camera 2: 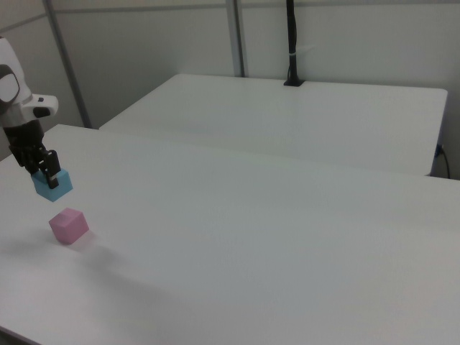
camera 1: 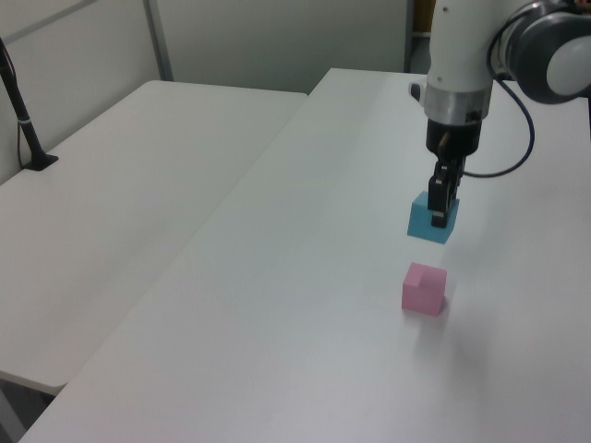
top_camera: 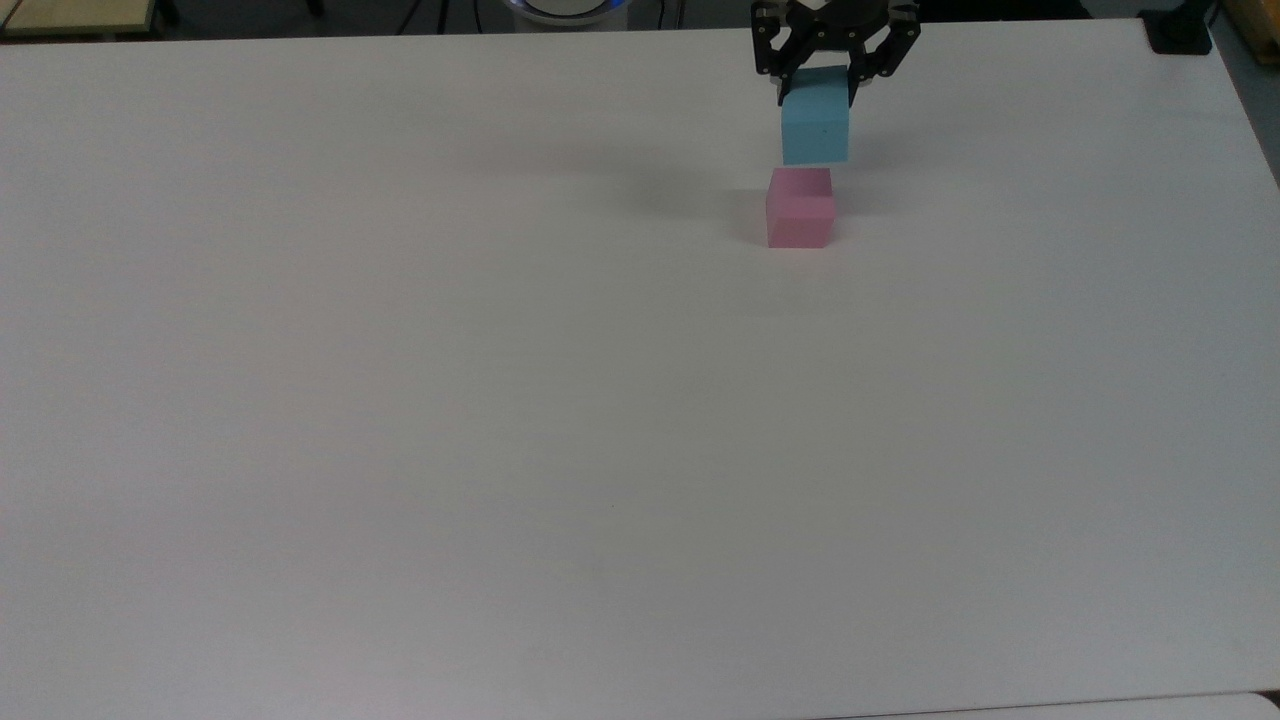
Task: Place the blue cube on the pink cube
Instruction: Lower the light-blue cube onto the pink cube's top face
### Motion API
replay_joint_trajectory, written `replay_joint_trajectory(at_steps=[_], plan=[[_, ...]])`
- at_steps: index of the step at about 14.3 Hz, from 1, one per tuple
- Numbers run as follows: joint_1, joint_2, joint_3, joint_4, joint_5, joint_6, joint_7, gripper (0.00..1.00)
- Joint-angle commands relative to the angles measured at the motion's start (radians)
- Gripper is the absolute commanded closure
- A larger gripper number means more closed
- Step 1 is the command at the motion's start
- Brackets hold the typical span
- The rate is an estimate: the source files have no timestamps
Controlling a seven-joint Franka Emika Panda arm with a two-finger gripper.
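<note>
My gripper (top_camera: 816,82) (camera 1: 444,205) (camera 2: 46,169) is shut on the blue cube (top_camera: 815,125) (camera 1: 428,220) (camera 2: 54,185), holding it in the air. The pink cube (top_camera: 799,207) (camera 1: 424,288) (camera 2: 68,225) rests on the white table (top_camera: 600,420). In the top view the blue cube hangs just above the pink cube's far edge, slightly to its right. A small gap separates them in the left and right views, with the blue cube higher and a little off to the arm's side.
A black post base (top_camera: 1180,30) stands at the table's far right corner in the top view. A second white table (camera 1: 120,203) (camera 2: 302,122) adjoins, with a black pole (camera 1: 23,120) (camera 2: 293,43) clamped on it.
</note>
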State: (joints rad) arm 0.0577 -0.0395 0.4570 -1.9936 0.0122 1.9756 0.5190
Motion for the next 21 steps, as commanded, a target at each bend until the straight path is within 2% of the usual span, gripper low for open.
replay_joint_trajectory(at_steps=[1,5,7,8,14,18,19,20,21], plan=[[0.005,0.01,0.014,-0.016,0.003,0.031,0.023,0.54],[0.008,0.058,0.02,-0.021,-0.053,0.067,0.059,0.54],[0.03,0.093,0.02,-0.033,-0.125,0.103,0.113,0.54],[0.033,0.099,0.02,-0.034,-0.139,0.117,0.131,0.54],[0.048,0.105,0.02,-0.057,-0.166,0.123,0.145,0.54],[0.07,0.125,0.022,-0.068,-0.228,0.129,0.205,0.54],[0.07,0.125,0.02,-0.068,-0.23,0.126,0.205,0.43],[0.07,0.125,0.022,-0.067,-0.231,0.121,0.213,0.06],[0.07,0.125,0.02,-0.065,-0.236,0.117,0.229,0.0]])
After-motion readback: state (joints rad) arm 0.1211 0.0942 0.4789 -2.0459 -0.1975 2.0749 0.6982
